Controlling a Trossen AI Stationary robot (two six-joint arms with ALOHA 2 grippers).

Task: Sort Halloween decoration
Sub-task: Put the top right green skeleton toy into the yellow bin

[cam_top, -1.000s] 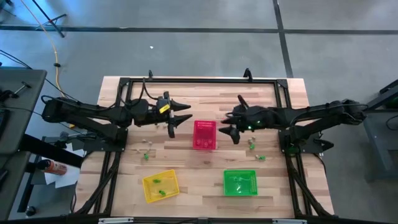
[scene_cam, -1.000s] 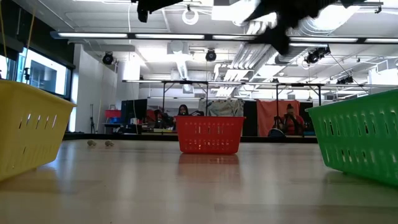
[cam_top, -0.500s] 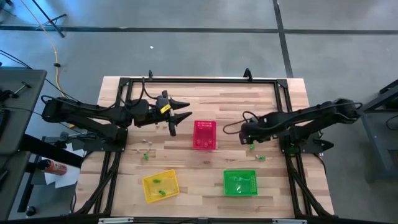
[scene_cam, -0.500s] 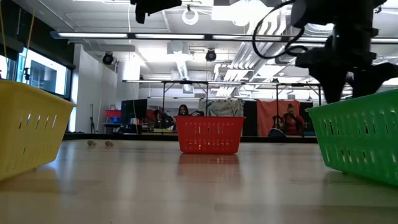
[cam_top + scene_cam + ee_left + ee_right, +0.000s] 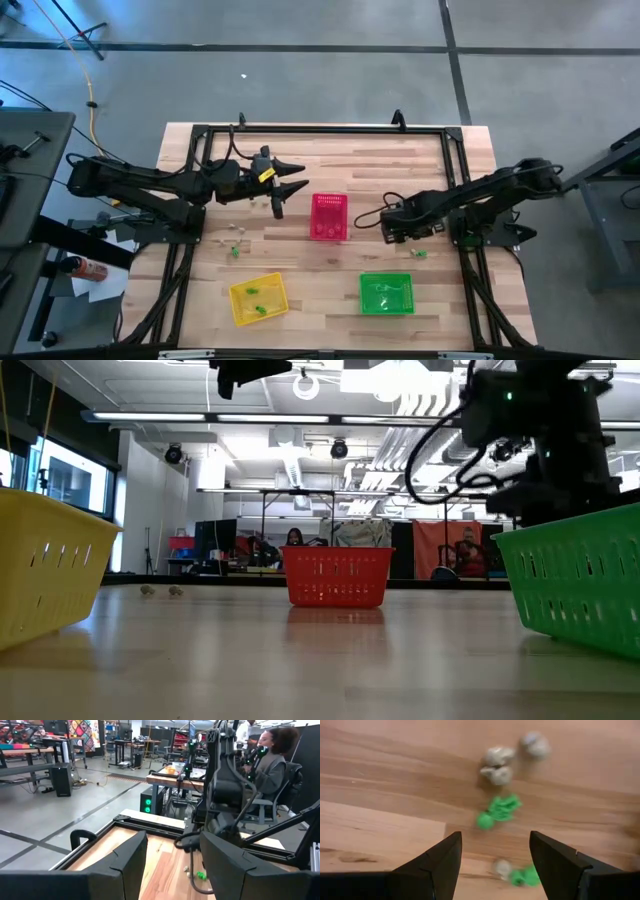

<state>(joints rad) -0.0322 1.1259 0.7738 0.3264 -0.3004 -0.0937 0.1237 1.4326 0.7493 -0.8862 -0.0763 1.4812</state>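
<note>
Halloween decoration trinkets lie loose on the wood. In the right wrist view I see pale whitish ones [image 5: 497,766], a green one [image 5: 498,810] and another green one [image 5: 525,877]. My right gripper [image 5: 495,857] hangs open above them, pointing down, right of the pink-red basket [image 5: 329,216]; it shows in the high view as well [image 5: 398,228]. One green trinket [image 5: 420,253] lies near it. More trinkets [image 5: 236,240] lie at the table's left. My left gripper [image 5: 298,180] waits open and level, high up, left of the pink-red basket.
A yellow basket [image 5: 258,298] and a green basket [image 5: 386,293] stand near the front edge, the yellow one with a few green trinkets inside. A black frame [image 5: 320,128] runs around the table. A person [image 5: 272,757] sits beyond the table's right side.
My right gripper has drawn back from the pink-red basket toward the table's right and near edges and has sunk. It has tipped from level to pointing down over the trinkets, rolling as it went. Its fingers stay open.
</note>
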